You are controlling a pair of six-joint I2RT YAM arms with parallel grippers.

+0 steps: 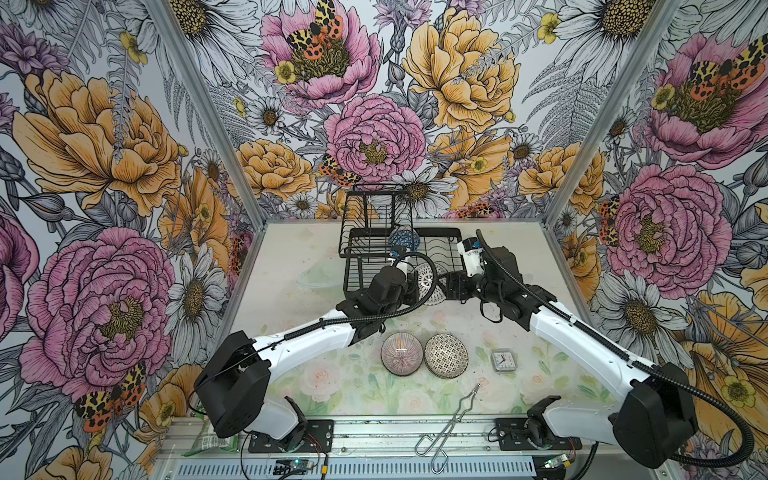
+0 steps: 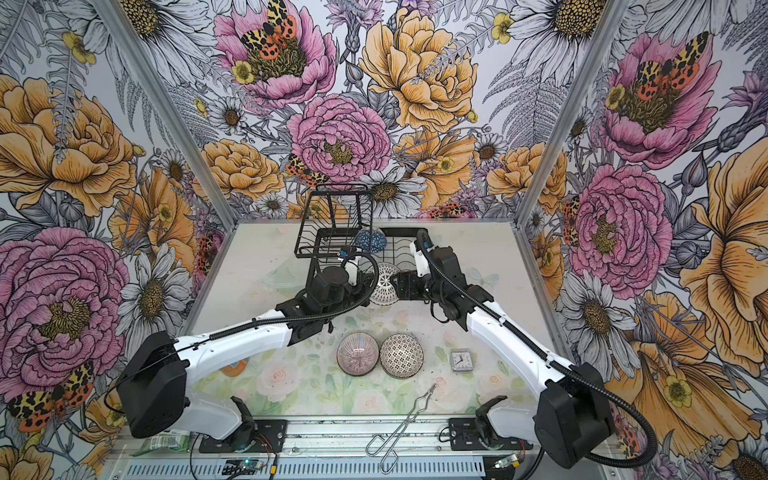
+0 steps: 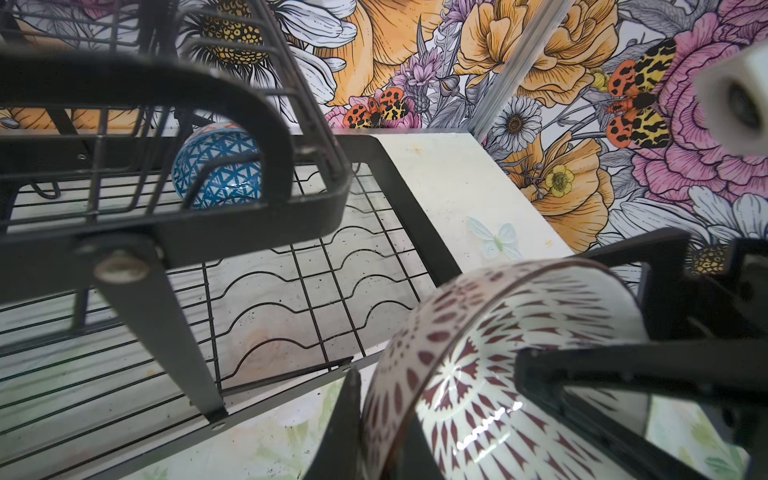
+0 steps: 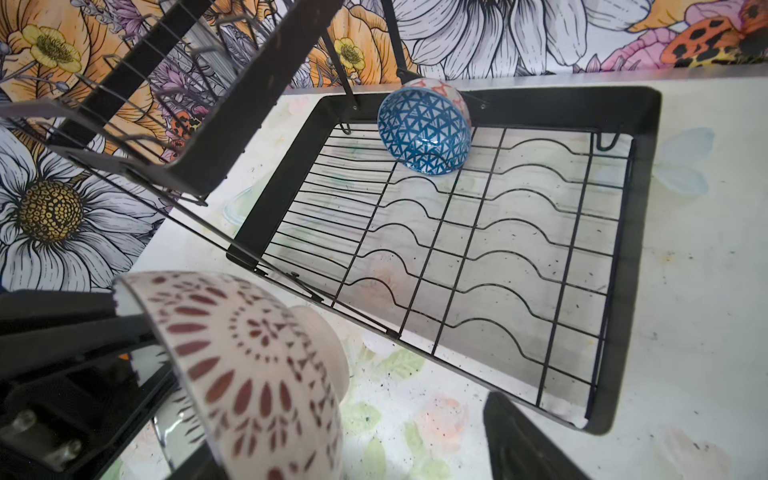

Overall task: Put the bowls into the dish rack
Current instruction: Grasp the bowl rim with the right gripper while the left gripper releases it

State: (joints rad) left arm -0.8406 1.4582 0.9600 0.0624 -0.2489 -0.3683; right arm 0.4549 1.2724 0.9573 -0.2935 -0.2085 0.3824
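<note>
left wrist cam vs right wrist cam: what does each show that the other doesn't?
Only left wrist: the glazed inside of the dotted bowl, and the upper tier close up, covering part of the blue bowl.

Only right wrist: the dotted bowl's outside and foot, the whole frame of the base tray, and the blue bowl unobstructed, lying on its side at the far end.

Both: the left gripper holding the dotted bowl by its rim, the wavy slots, and the butterfly print on the table.
</note>
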